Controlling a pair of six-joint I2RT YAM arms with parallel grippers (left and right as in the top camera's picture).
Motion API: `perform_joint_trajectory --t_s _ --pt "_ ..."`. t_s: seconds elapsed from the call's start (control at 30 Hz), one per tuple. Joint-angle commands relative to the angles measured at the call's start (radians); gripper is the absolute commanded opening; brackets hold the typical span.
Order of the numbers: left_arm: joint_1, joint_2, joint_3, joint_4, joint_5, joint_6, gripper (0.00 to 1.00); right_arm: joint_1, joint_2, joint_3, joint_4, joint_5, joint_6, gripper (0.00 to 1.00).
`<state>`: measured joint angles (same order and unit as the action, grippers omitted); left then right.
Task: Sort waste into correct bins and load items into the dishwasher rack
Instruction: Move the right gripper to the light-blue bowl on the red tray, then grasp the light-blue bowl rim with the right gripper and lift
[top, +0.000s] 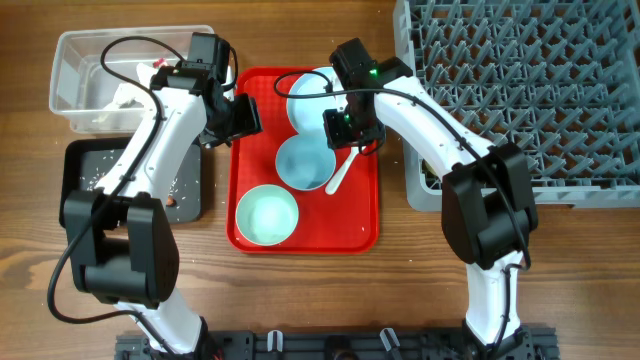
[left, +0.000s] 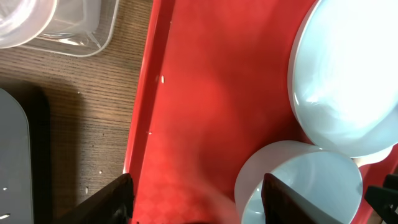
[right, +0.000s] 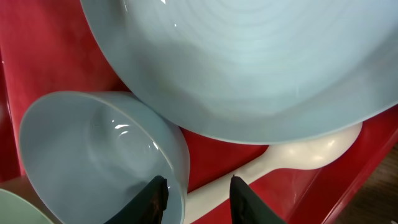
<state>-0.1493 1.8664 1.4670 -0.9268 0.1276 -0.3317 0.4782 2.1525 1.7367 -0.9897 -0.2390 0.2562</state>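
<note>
Dishes, none racked: pale green-white bowl (top: 267, 215), light blue bowl (top: 304, 162), white spoon (top: 338, 178) and plate (top: 308, 95) sit on my red tray (top: 355, 225). Right gripper (right: 198, 199) is spread astride the spoon handle; left gripper (left: 196, 199) is spread and empty. Dishwasher rack (top: 520, 90) holds nothing. Clear tub (top: 75, 75), black tray (top: 85, 165): I judge sorting mostly done.

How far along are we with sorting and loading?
Done: napkin in the clear tub, rice grains in the black tray. In hand: nothing gripped; the right hand hangs open over the white spoon. Left: plate, light blue bowl, pale green bowl and spoon sit on the red tray; no dish visible in the rack.
</note>
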Motion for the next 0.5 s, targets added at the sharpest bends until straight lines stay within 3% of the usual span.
perform_joint_trajectory --t_s 0.0,0.47 --pt "0.002 0.005 -0.01 0.003 -0.002 -0.017 0.66 0.007 0.019 -0.011 0.012 0.006 -0.047 0.35" --pt "0.002 0.005 -0.01 0.002 -0.002 -0.017 0.66 0.041 0.019 -0.011 0.029 0.007 -0.123 0.34"
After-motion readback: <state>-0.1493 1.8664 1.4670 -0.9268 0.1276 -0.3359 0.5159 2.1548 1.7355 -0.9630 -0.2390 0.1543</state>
